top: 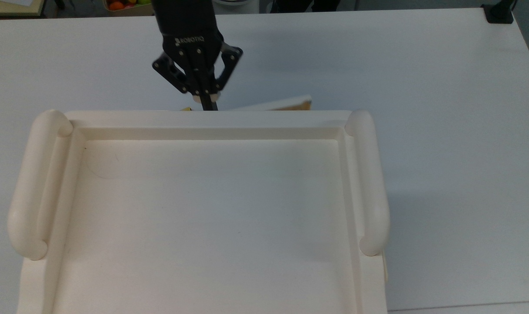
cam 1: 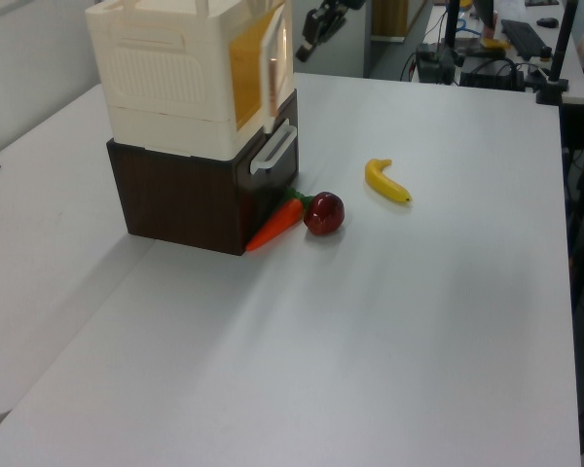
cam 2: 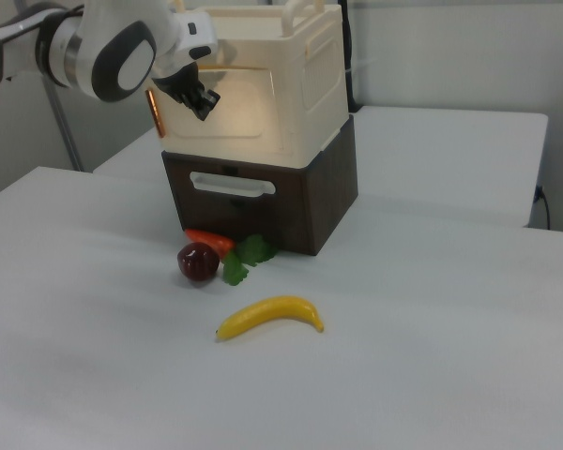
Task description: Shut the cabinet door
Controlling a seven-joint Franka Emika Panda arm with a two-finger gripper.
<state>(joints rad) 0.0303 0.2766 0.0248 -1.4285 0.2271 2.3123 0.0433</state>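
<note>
A yellow curved banana [cam 2: 269, 317] is seen nearest in the right view, lying on the white surface [cam 2: 432, 375]. Just beyond it a dark red apple [cam 2: 198, 262] rests beside an orange carrot with green leaves [cam 2: 227, 247], both close to the foot of a dark brown wooden drawer unit with a pale handle [cam 2: 253, 202]. On top of that unit stands the large cream-white box cabinet [cam 2: 263, 98], whose top is a recessed tray with a thick rounded rail along each side [top: 373, 183].

The thin flat cream-white cabinet door with a tan edge [top: 275, 105] is almost shut: in the top view only a narrow sliver is seen past the cabinet's far front rim, angled slightly outward toward the top view's right. In the left view the door [cam 1: 275, 53] still stands ajar at the cabinet's front opening.

The black two-finger pincer [top: 205, 99] is placed just beyond the cabinet front, its fingertips pressed together and pointing at the door's outer face. Whether they touch the door cannot be told.
</note>
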